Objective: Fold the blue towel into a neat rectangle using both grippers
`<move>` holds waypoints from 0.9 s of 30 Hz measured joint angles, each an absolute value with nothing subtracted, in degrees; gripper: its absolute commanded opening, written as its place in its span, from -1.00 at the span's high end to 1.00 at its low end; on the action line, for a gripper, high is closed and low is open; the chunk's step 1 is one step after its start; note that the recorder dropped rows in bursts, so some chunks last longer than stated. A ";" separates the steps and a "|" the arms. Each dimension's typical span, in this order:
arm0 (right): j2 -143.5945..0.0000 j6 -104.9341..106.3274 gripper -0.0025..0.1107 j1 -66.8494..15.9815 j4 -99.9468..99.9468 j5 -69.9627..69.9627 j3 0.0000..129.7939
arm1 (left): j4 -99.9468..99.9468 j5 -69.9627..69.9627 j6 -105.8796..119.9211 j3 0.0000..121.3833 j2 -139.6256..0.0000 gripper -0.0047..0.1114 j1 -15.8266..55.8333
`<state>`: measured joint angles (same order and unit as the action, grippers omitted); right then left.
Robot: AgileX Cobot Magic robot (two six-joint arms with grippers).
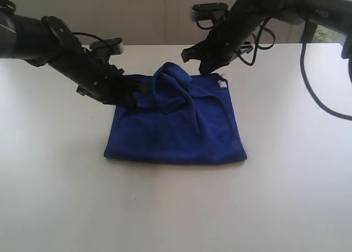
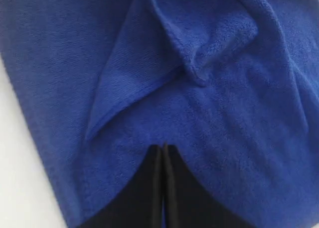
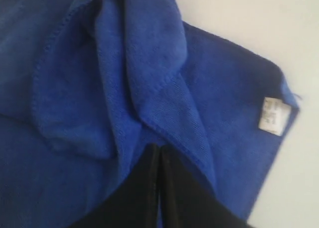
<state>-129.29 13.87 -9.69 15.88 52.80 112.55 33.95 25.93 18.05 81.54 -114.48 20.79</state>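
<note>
The blue towel [image 1: 176, 133] lies on the white table [image 1: 176, 213], partly folded, with a bunched hump [image 1: 171, 81] standing at its far middle. My left gripper [image 1: 138, 90] is low at the towel's far left edge. In the left wrist view its jaws [image 2: 163, 147] are pressed together, tips above the cloth [image 2: 224, 113], with no cloth visibly between them. My right gripper [image 1: 207, 70] is at the far right corner, near the white tag [image 1: 222, 84]. Its jaws [image 3: 159, 147] are also together, tips in plain view above the towel, with the tag [image 3: 271, 116] beside them.
Bare white tabletop surrounds the towel on all sides. Black cables [image 1: 324, 98] hang from the right arm over the table's right part. A pale wall [image 1: 154, 15] runs behind the table's far edge.
</note>
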 measured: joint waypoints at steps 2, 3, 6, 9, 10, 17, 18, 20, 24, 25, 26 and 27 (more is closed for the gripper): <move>-130.68 15.25 0.96 -9.69 18.59 51.30 112.55 | 35.45 25.93 18.05 82.34 -115.95 0.92 21.18; -131.23 15.51 0.96 -9.69 19.54 50.65 112.55 | 35.82 26.11 18.05 82.48 -116.36 0.92 21.33; -132.95 17.68 0.95 -9.69 23.69 47.74 112.55 | 36.21 27.70 18.05 82.48 -117.37 0.92 21.33; -134.41 19.29 0.79 -9.69 27.14 44.76 112.55 | 36.11 29.14 18.05 82.48 -117.73 0.92 21.33; -134.75 19.28 0.70 -9.69 27.73 43.89 112.55 | 35.98 29.39 18.05 82.48 -117.73 0.92 21.33; -135.70 17.74 0.44 -9.37 28.35 36.31 112.55 | 35.99 29.56 18.05 82.48 -117.73 0.92 21.33; -135.70 16.83 0.44 -9.20 28.46 35.27 112.55 | 35.99 29.45 18.05 82.48 -117.73 0.92 21.33; -136.20 15.44 0.44 -9.07 28.46 33.70 112.55 | 35.99 29.20 18.05 82.48 -117.73 0.92 21.33; -137.84 13.45 0.44 -8.93 28.46 31.82 112.55 | 35.89 28.86 18.05 82.48 -117.73 0.92 21.33; -138.31 12.88 0.44 -8.93 28.46 31.57 112.55 | 35.89 28.86 18.05 82.48 -117.73 0.92 21.33; -138.84 12.34 0.44 -8.93 28.46 31.29 112.55 | 35.89 28.86 18.05 82.48 -117.73 0.92 21.33; -139.36 11.80 0.44 -8.93 28.77 31.24 112.55 | 35.89 28.86 18.05 82.48 -117.73 0.92 21.33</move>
<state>-139.36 11.80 -8.93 28.77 31.24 112.55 35.89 28.86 18.05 82.48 -117.73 21.33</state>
